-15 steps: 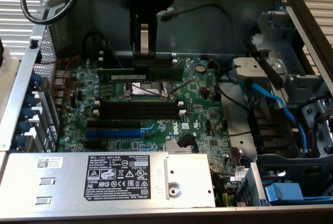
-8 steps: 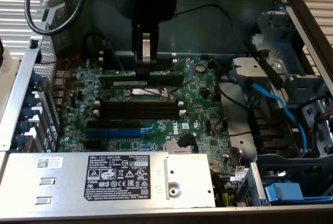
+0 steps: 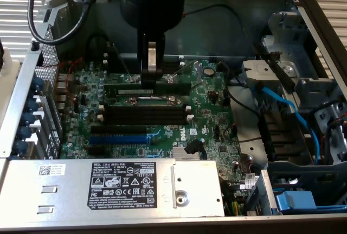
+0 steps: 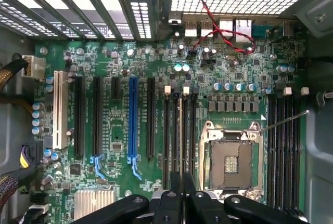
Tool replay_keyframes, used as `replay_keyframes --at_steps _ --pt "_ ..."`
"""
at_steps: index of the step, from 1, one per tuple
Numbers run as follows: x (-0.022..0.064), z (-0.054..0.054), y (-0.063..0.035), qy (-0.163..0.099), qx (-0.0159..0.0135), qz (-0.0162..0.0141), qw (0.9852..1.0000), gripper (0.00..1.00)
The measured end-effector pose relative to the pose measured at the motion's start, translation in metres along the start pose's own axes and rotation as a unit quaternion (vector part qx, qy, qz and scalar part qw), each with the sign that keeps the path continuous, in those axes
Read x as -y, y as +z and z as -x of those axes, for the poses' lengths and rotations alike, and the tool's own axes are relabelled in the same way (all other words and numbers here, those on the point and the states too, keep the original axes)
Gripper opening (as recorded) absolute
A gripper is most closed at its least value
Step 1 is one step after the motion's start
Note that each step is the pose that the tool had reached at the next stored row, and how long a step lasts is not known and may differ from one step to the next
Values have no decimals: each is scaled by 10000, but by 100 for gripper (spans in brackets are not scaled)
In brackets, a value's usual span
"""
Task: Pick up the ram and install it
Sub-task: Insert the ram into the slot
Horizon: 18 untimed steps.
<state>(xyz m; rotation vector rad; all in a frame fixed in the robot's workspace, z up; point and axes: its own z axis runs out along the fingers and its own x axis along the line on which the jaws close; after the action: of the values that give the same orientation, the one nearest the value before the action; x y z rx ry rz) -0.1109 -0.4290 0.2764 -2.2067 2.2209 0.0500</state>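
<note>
Pincer [image 3: 152, 77] clamped on the ram [image 4: 180, 130], edge-on along the slots [image 4: 167, 130], socket [image 4: 229, 156] just beside, case walls [image 3: 303, 6] well apart.

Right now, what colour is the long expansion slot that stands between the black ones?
Blue. The expansion slot shows best in the wrist view.

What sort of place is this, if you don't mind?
Probably the inside of an opened desktop computer case: a green motherboard, a labelled power supply box and blue cables. The gripper holds a memory stick at the slots.
</note>
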Motion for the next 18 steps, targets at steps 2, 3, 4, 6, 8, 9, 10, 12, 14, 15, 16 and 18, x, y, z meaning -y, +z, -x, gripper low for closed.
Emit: replay_keyframes --at_steps 2,3,4,6,8,9,10,12,14,15,16,18 --pt "1 -6 21 5 0 0 10000 12" --pt "1 -14 27 8 0 0 10000 12" --pt "1 -22 34 12 0 0 10000 12" --pt "1 -39 46 21 0 0 10000 12" --pt "3 -57 66 29 1 -1 10000 12" --pt "5 -61 78 33 2 -2 10000 12" --pt "5 -62 89 36 1 -1 10000 12" --pt "6 -63 111 45 1 -1 10000 12" --pt "7 -64 131 58 1 -1 10000 12" --pt "7 -64 140 66 1 0 10000 12" --pt "7 -64 146 72 0 3 10000 12" --pt "7 -64 153 84 0 13 10000 12"
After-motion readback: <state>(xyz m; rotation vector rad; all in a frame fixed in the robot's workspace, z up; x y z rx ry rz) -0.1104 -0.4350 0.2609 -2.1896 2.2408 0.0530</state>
